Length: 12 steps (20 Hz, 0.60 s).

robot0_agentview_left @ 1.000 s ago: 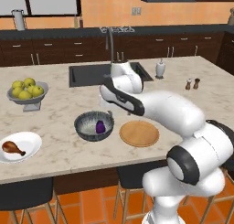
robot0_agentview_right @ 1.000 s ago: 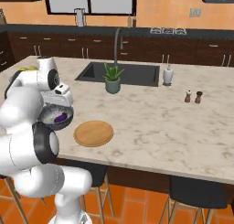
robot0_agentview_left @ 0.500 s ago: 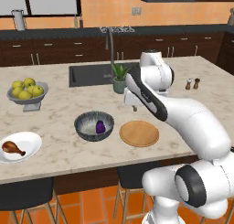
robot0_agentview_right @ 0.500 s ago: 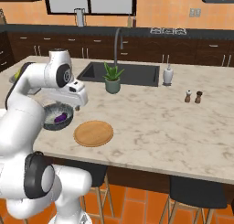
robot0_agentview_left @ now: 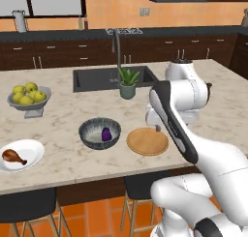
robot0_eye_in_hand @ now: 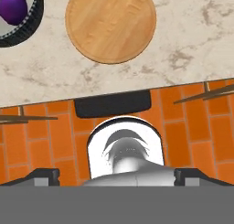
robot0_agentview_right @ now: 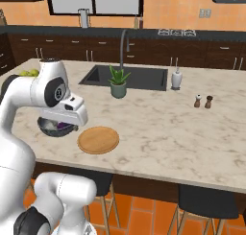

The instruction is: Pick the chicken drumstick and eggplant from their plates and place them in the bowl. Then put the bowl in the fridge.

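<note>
The dark speckled bowl stands on the counter with the purple eggplant lying inside it. On a white plate at the front left lies the chicken drumstick. Right of the bowl is the wooden plate, with nothing on it. My gripper is open and holds nothing, its fingertips set wide apart. It hangs high over the counter's front edge, looking down on the wooden plate, the bowl and the eggplant. The fridge is out of view.
A grey pedestal bowl of yellow-green fruit sits at the left. A potted plant stands by the sink and tap. A soap bottle and two shakers are at the right. Dark stools stand under the counter edge.
My arm has lifted away from above the bowl and swung right, toward the wooden plate and the counter's front edge. The gripper stays open and the eggplant stays in the bowl.
</note>
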{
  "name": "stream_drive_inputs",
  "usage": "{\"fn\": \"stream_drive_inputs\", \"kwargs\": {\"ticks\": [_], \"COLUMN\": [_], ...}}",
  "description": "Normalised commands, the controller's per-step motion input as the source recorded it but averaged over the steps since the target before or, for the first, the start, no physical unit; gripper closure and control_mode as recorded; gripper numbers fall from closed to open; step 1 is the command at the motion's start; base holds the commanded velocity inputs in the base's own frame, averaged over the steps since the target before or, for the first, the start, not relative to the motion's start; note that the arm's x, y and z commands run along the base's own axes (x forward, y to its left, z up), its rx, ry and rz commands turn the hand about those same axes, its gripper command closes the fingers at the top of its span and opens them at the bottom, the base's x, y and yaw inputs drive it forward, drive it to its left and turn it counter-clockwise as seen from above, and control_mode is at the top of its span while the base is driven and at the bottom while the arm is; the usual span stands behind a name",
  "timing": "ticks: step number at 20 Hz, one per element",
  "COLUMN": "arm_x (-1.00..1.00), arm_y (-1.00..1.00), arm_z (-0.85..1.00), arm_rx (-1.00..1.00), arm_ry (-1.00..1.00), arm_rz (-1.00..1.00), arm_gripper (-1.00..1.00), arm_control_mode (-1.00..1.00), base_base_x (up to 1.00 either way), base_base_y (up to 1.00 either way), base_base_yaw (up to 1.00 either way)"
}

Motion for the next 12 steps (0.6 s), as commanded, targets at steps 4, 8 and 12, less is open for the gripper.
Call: {"fn": "stream_drive_inputs", "kwargs": {"ticks": [4,8,12], "arm_x": [-0.13,0.07,0.23], "arm_y": [-0.47,-0.33,-0.07], "arm_z": [0.0,-0.02,0.0], "arm_rx": [0.0,0.0,0.0], "arm_ry": [0.0,0.0,0.0], "arm_rz": [0.0,0.0,0.09], "arm_gripper": [-1.0,-1.0,-1.0], "arm_control_mode": [-1.0,-1.0,-1.0], "base_base_x": [0.0,0.0,0.0], "base_base_y": [0.0,0.0,0.0], "base_base_yaw": [0.0,0.0,0.0]}}
